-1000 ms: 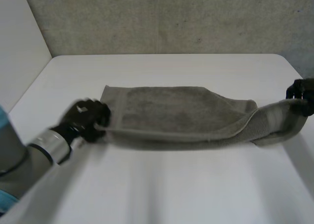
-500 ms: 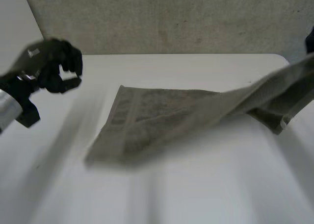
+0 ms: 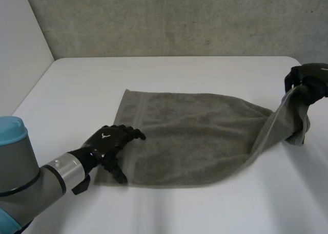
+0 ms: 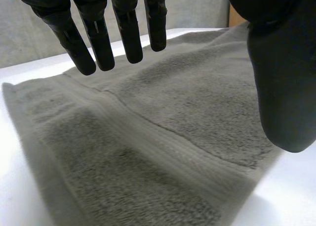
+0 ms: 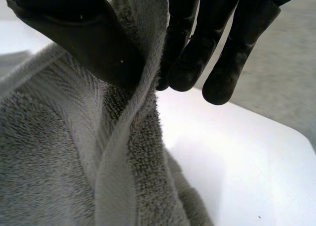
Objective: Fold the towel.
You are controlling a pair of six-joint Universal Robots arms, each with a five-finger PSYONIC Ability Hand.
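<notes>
Pinching towel (image 3: pixel 195 136) end (lifted), right hand (image 3: pixel 310 80), left hand (image 3: pixel 110 142) spread over opposite edge

Towel (image 3: pixel 195 142) edge beneath left hand (image 3: pixel 108 141)

White table (image 3: pixel 179 75) with rounded corners; rough grey wall (image 3: pixel 179 19) behind; pale panel (image 3: pixel 20 44) at left.
</notes>
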